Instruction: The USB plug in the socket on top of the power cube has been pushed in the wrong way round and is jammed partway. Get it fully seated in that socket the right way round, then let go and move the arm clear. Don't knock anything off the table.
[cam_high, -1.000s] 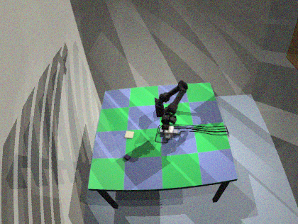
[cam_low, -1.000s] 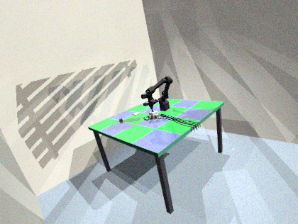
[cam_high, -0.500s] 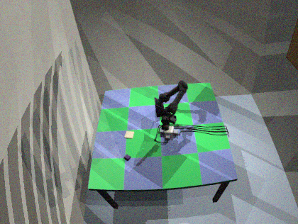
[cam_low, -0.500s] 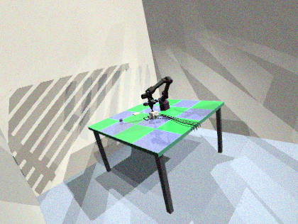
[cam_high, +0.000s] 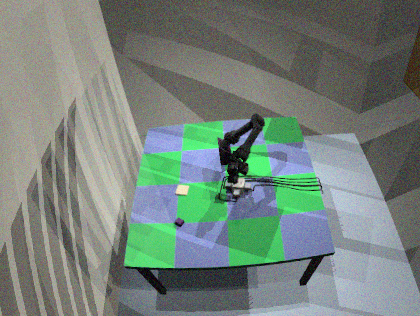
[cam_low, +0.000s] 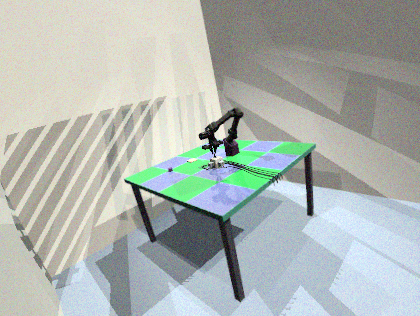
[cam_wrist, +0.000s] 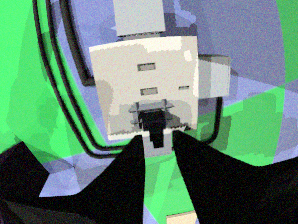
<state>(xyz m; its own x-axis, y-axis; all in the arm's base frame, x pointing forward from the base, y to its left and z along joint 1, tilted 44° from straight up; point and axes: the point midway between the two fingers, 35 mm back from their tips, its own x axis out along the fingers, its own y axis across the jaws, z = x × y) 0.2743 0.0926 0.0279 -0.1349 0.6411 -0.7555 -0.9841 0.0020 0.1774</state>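
Only the wrist view shows the power cube's (cam_wrist: 120, 90) slots (cam_wrist: 146, 66).

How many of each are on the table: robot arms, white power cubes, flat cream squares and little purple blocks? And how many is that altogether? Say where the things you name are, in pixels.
Robot arm (cam_high: 255, 131) (cam_low: 220, 122): 1
White power cube (cam_high: 240, 183) (cam_low: 216, 160) (cam_wrist: 120, 80): 1
Flat cream square (cam_high: 182, 190) (cam_low: 192, 160) (cam_wrist: 181, 219): 1
Little purple block (cam_high: 179, 222) (cam_low: 170, 169): 1
Total: 4

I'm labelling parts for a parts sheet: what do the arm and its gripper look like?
The arm is black, with slim links and bulkier rounded joints. The gripper has two black fingers that taper toward narrow tips. No markings are readable.
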